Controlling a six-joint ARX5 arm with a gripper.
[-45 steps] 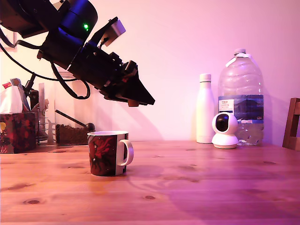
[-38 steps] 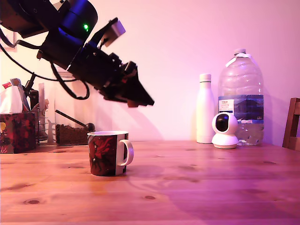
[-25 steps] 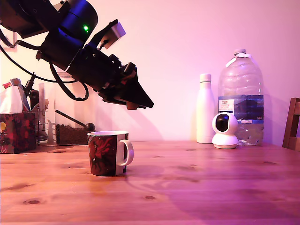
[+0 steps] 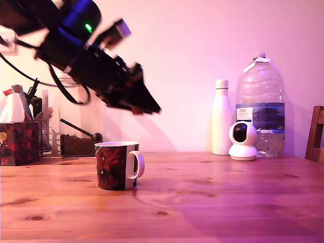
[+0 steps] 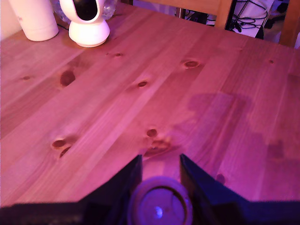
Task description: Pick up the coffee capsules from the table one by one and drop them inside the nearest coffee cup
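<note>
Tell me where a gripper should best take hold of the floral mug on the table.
Probably by the white loop handle of the floral mug, which sticks out toward the exterior view's right, approached from that side. Alternatively, pinch the rim wall from above, since the mug stands upright and open. The tool is already shut on a coffee capsule.

Motion blurs the arm and pincer point(image 4: 147, 107) in the exterior view's upper left. The wrist view's edge crops the coffee capsule point(image 5: 159, 206).

Open air lies between my pincer point(image 4: 147, 107) and the coffee cup point(image 4: 117, 165). Bare desk point(image 4: 212, 197) spreads toward the exterior view's right; a bottle point(image 4: 221, 117) and camera point(image 4: 243, 140) stand at its back.
</note>
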